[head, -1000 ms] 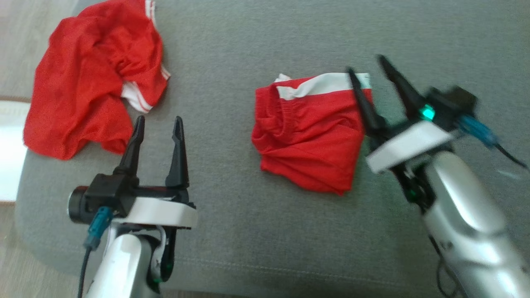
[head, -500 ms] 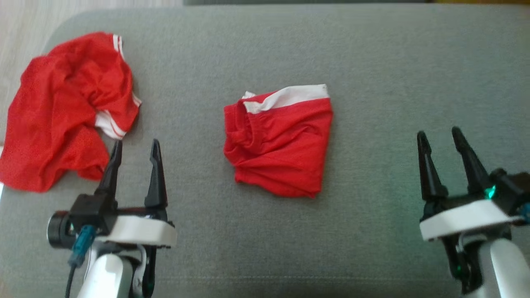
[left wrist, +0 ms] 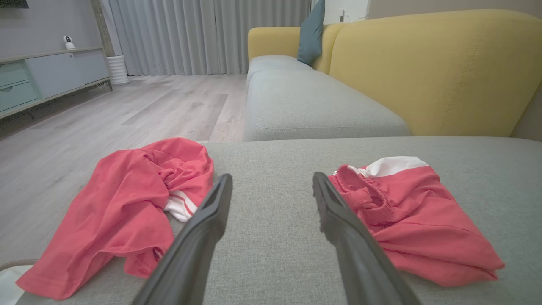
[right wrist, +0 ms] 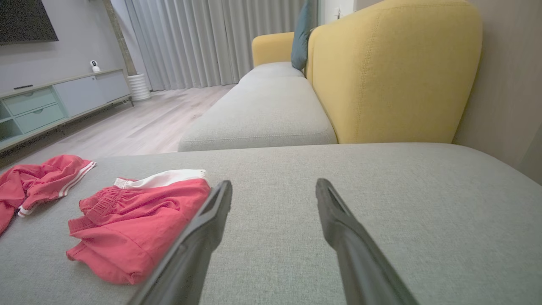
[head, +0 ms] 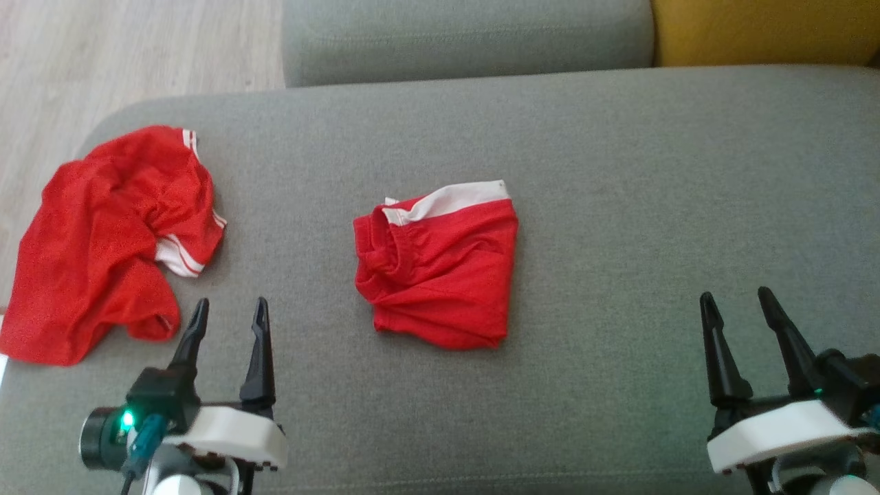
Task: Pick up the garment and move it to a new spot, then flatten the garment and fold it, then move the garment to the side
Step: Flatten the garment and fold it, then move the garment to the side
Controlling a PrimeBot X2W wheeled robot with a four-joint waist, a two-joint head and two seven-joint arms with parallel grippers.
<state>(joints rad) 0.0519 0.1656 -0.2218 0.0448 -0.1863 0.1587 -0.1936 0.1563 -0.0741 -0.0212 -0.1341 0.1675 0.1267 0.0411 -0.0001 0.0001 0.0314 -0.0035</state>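
Altogether one folded garment [head: 436, 275], one crumpled garment [head: 103, 240], left gripper [head: 231, 304], right gripper [head: 734, 295], both spread empty.

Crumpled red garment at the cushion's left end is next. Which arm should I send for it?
Left. The left gripper stands open with its tips just beside the crumpled garment. The right gripper, also open, sits far across the cushion, with the folded garment lying between.

Grey sofa seat [head: 619, 206] up front, another grey cushion [left wrist: 305, 101] beyond it, yellow backrest [left wrist: 432, 67] alongside, teal pillow [left wrist: 312, 29] leaning at its far end. Pale wood floor [left wrist: 127, 110], grey curtains [left wrist: 203, 34], low cabinet [right wrist: 51, 101] with small white camera [right wrist: 95, 65] on top, dark TV [right wrist: 25, 19] above
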